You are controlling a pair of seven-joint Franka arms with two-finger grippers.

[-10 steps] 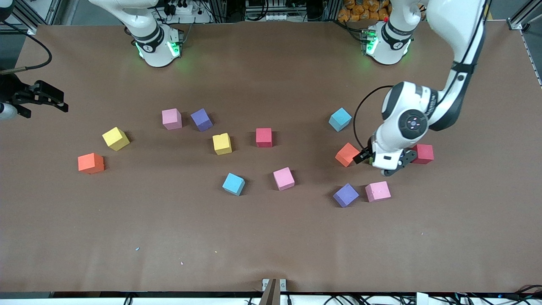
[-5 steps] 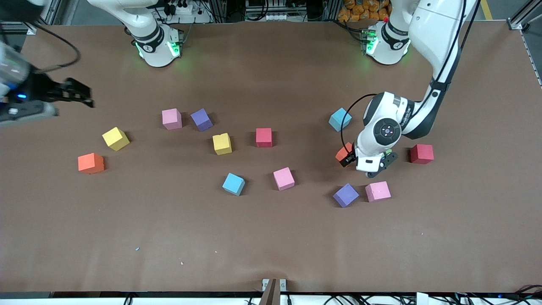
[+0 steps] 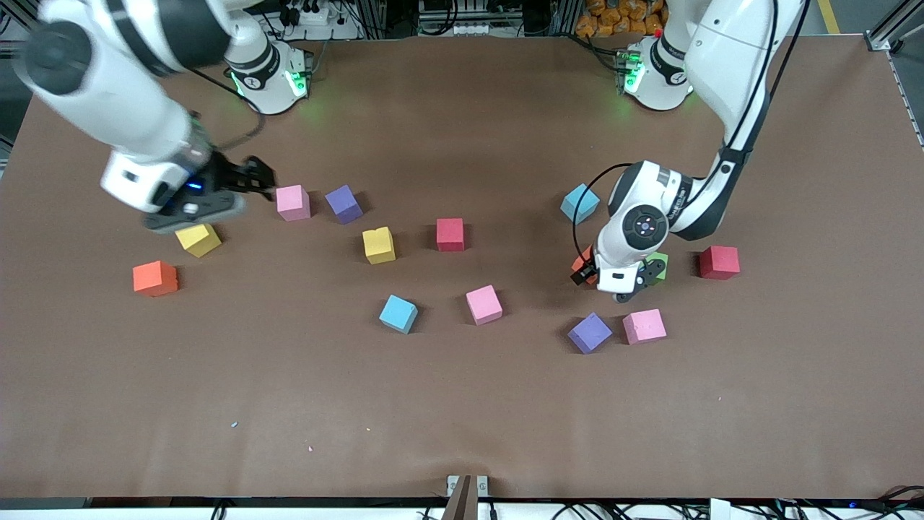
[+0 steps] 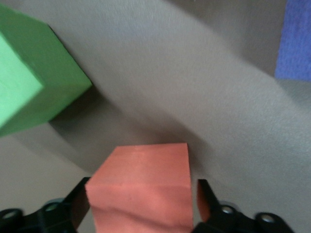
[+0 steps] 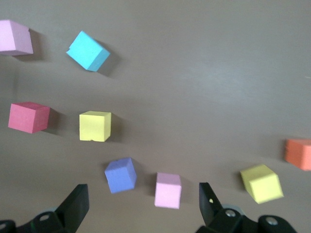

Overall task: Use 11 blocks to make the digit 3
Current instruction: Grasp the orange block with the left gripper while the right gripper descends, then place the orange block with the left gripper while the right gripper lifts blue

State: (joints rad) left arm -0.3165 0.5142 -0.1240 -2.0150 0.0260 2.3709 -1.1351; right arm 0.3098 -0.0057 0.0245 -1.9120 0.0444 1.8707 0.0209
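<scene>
Step 1, pickup: left gripper [image 4: 143,206] at frame right starts closing on the orange block [image 4: 141,191]; lift next. Right gripper [image 3: 249,180], upper left, hovers released.

We see pink blocks [image 3: 292,202], purple blocks [image 3: 343,204], yellow blocks [image 3: 378,245], light blue blocks [image 3: 398,313], orange cubes [image 3: 154,278], a green cube [image 4: 29,68] and a brown table [image 3: 462,404].

I see two glossy white arms with black joint bands, green lights glowing at both bases, a looped black cable on the left wrist, and black gripper fingers [image 5: 77,206].
</scene>
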